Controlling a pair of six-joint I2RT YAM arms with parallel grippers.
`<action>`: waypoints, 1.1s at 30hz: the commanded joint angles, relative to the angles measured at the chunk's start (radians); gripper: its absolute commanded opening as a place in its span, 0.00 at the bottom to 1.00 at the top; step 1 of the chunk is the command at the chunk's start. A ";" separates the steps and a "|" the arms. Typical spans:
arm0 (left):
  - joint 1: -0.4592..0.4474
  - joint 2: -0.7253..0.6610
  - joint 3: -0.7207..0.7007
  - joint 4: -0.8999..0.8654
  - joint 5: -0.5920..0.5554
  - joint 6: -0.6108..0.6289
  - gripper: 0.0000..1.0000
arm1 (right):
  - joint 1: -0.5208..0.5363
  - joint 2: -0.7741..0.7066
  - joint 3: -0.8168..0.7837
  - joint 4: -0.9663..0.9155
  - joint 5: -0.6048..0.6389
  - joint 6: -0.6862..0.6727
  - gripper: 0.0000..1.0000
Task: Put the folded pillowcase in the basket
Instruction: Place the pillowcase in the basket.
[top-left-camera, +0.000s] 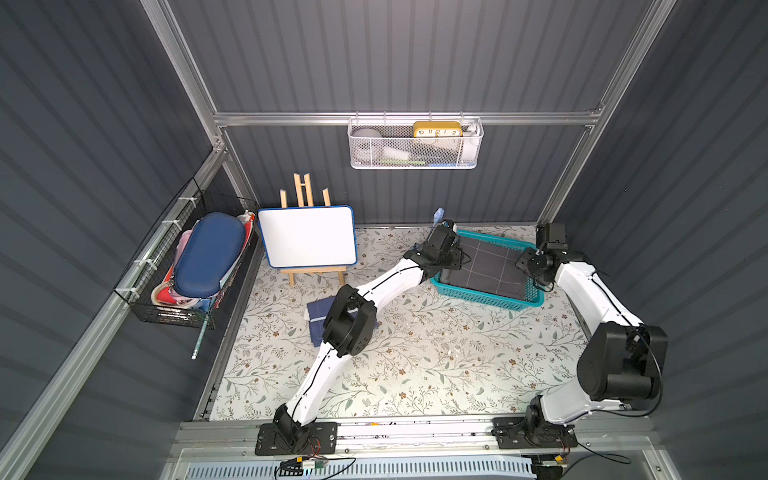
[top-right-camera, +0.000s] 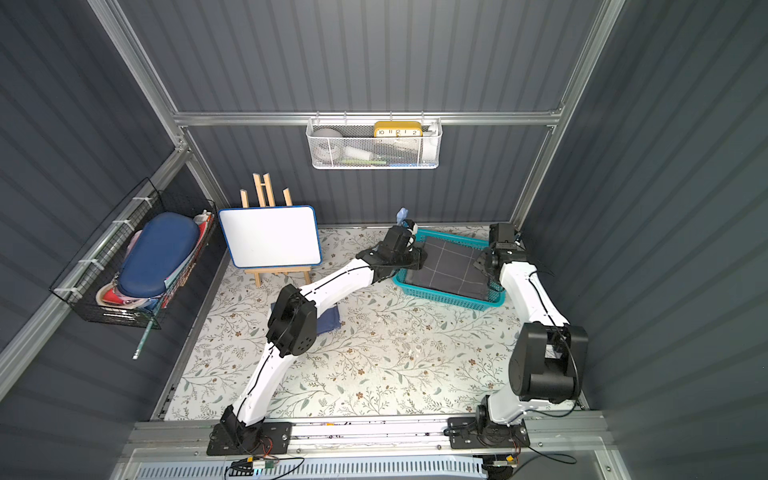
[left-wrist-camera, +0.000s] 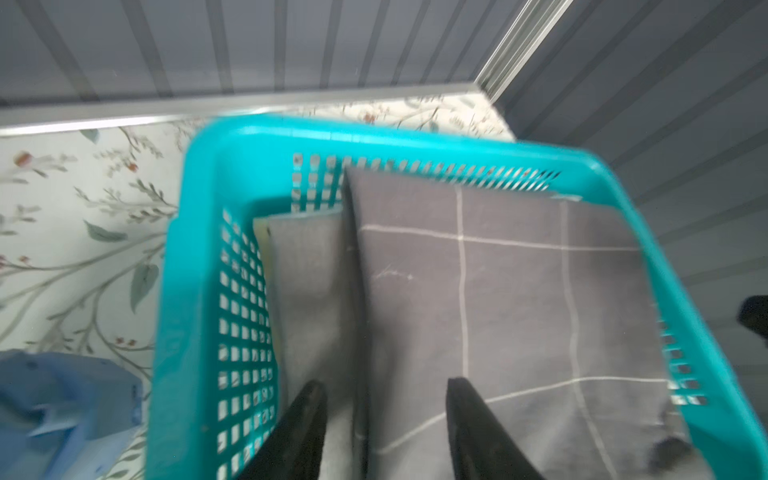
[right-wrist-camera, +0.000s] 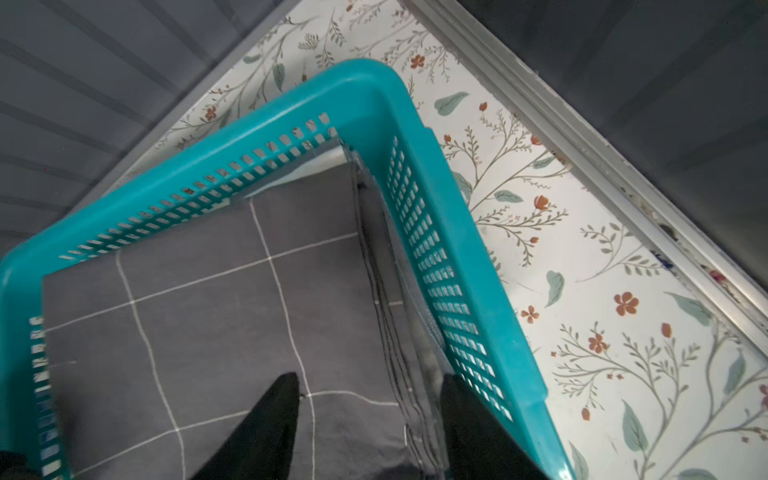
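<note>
the folded pillowcase (top-left-camera: 486, 266), dark grey with thin white grid lines, is lying flat inside the teal plastic basket (top-left-camera: 490, 300), covering most of its floor. the left end effector (left-wrist-camera: 382, 386) is hovering over one end of the cloth. its black fingers (left-wrist-camera: 305, 415) are standing spread apart, with the folded edge running below the gap, so it is released and gripping nothing. the right end effector (right-wrist-camera: 370, 380) is hanging over the opposite end, just inside the basket's perforated wall. its fingers are likewise spread above the stacked layers, and it too is holding nothing. the pillowcase is thus sitting between the two end effectors. the basket is resting on the floral worktop (top-left-camera: 415, 353). well to the left of the left end effector, under that arm's elbow, a folded blue cloth (top-left-camera: 318, 318) is lying on the worktop. farther off on the same side, a whiteboard (top-left-camera: 307, 237) is leaning on a wooden easel (top-left-camera: 303, 189).
</note>
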 joint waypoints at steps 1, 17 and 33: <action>-0.007 -0.061 -0.004 0.072 0.038 0.005 0.52 | 0.000 0.011 -0.011 0.027 -0.048 -0.004 0.59; -0.012 0.224 0.182 -0.017 0.252 -0.012 0.57 | -0.030 0.213 0.014 0.061 -0.139 0.052 0.59; -0.005 0.056 0.077 -0.001 0.149 0.025 0.57 | -0.022 0.090 -0.024 0.071 -0.192 0.031 0.60</action>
